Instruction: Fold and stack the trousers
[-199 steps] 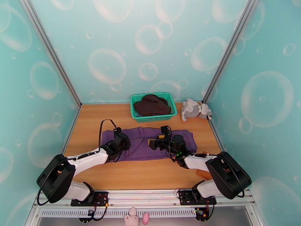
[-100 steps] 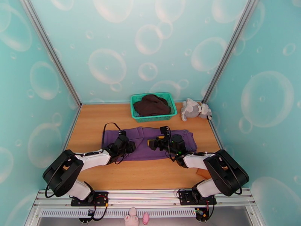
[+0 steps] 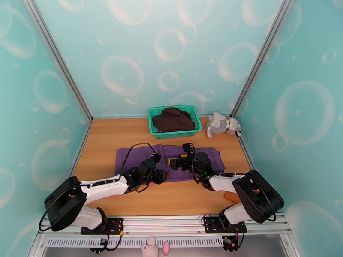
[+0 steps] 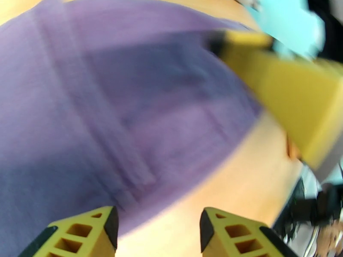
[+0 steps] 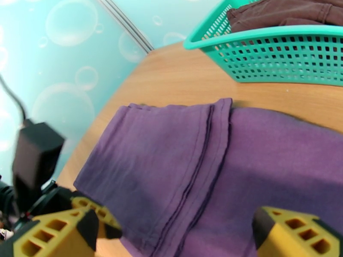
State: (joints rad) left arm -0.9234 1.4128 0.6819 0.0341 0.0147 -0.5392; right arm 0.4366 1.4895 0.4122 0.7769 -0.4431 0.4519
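The purple trousers (image 3: 133,156) lie flat across the middle of the table, folded into a long band with a doubled layer on the left part (image 5: 163,159). My left gripper (image 3: 162,175) hovers low over their near edge, open, with nothing between its yellow fingertips (image 4: 81,232); the left wrist view is blurred, with cloth (image 4: 107,103) above bare wood. My right gripper (image 3: 175,161) sits over the middle of the trousers, wide open and empty (image 5: 176,236). The two grippers are close together.
A green basket (image 3: 175,134) holding a dark brown garment (image 3: 173,119) stands at the back centre, just behind the trousers. A grey plush toy (image 3: 221,124) lies at the back right. Bare wood runs along the near edge of the table (image 3: 171,198).
My left arm has swung to the right along the trousers' near edge, ending close to the right gripper. The right arm has stayed still.
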